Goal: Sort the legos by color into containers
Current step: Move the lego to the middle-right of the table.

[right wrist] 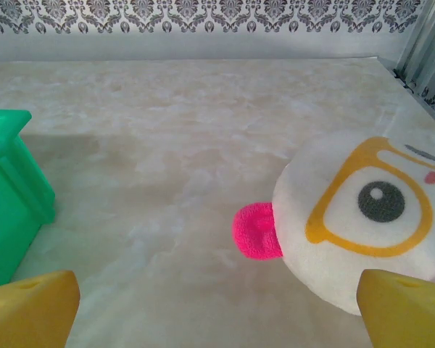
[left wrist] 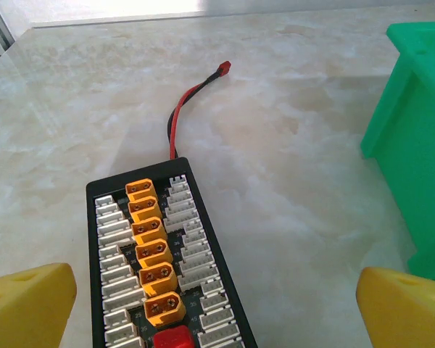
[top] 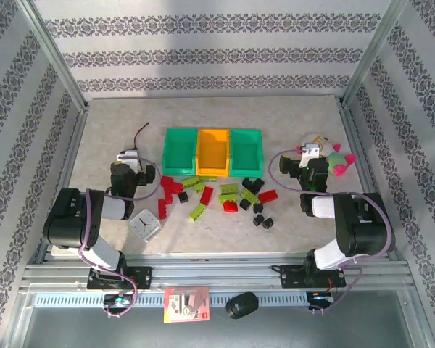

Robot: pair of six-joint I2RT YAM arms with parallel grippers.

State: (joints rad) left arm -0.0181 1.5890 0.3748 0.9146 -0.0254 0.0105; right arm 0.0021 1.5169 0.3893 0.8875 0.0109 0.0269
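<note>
Red, lime & black legos (top: 217, 194) are seen scattered on the marbled tabletop (top: 275, 116). They lie right of the left pincer (left wrist: 217, 301) and left of the right pincer (right wrist: 217, 308), i.e. between the two. None is gripped.

Just beyond the pile, three containers (top: 212, 132) are lined up side by side, touching. The teal bin (top: 180, 151) is set nearest the left pincer, the orange bin (top: 212, 151) in the middle, and the 2nd teal bin (top: 246, 152) nearest the right pincer.

Both pincers are spread wide w/ nothing between the yellow fingers.

Left pincer:
- A black connector board (left wrist: 159, 268) w/ orange & white sockets is found directly below and ahead, between the fingers.
- A red/black wire (left wrist: 181, 116) is led from the board's far end, straight ahead.
- The teal bin's wall is met ahead-right, close by.

Right pincer:
- A white plush toy (right wrist: 362, 210) w/ a yellow-ringed eye is seen ahead-right, near.
- Its pink nub (right wrist: 255, 230) is pointed toward the centre line of the pincer.
- The 2nd teal bin's corner is seen ahead-left.

A white square clock (top: 144, 225) is laid behind the left pincer, slightly to its right, near the pile's left edge but apart from the bricks.
</note>
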